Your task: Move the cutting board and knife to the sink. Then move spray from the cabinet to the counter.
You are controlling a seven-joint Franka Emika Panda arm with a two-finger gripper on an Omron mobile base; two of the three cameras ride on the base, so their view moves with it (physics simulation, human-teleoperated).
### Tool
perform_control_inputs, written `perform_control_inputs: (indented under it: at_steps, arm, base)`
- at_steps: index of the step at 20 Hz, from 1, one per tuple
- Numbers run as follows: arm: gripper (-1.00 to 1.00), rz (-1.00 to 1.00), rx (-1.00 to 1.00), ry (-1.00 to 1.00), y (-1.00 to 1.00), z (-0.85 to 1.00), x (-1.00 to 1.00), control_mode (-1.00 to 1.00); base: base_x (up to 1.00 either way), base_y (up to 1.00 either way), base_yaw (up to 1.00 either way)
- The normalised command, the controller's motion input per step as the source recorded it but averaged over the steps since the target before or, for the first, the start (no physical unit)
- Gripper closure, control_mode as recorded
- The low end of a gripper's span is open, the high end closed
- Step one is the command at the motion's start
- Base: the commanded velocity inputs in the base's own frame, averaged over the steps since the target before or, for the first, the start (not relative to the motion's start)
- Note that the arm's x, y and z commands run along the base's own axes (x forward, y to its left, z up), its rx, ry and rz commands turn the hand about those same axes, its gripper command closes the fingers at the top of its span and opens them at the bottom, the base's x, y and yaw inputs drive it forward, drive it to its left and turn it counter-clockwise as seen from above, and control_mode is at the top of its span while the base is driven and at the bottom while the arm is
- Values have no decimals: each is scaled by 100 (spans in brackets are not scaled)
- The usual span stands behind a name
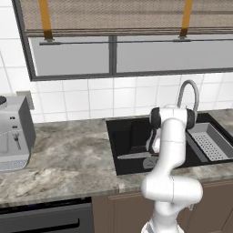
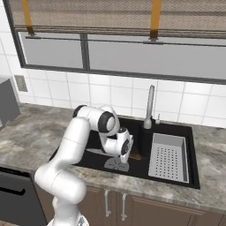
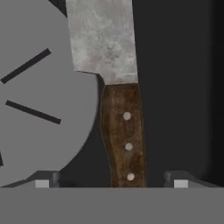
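The arm [image 2: 75,145] is reaching down into the sink [image 2: 99,160], its wrist bending low over the black basin floor. In the hand view the gripper [image 3: 112,183] is hanging right above the knife [image 3: 116,94], with its 2 fingertips [image 3: 43,183] standing wide apart, 1 on either side of the brown handle and touching neither side of it. The hand is spread and is pinching nothing.

The knife is lying flat on the sink floor. Its mottled grey blade is pointing away from the hand, toward the top of the hand view, and its handle, showing 3 pale rivets, is running down between the fingertips. Just beside the knife, the round grey drain [image 3: 39,100] with dark slots is sitting in the floor; the blade's edge is overlapping its rim.

In the right base view the drain [image 2: 116,164] is showing below the wrist, and the small brown patch at the wrist's right is the knife's handle. The grey tray [image 2: 169,158] is sitting in the right part of the sink, well apart from the gripper. The faucet [image 2: 149,108] is rising behind the basin, and the counter [image 1: 63,159] is stretching to the left, carrying a grey coffee machine [image 1: 13,134].
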Motion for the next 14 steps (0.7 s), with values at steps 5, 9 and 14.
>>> perform_control_inputs:
  at_steps: [5,9,14]
  arm:
    - [-100,0,0,-15,0,53,-31,-100]
    - [-100,0,0,-11,0,78,-26,-100]
    - [-100,0,4,0,0,94,-22,-100]
  base:
    - [0,0,0]
    - [0,0,0]
    - [0,0,0]
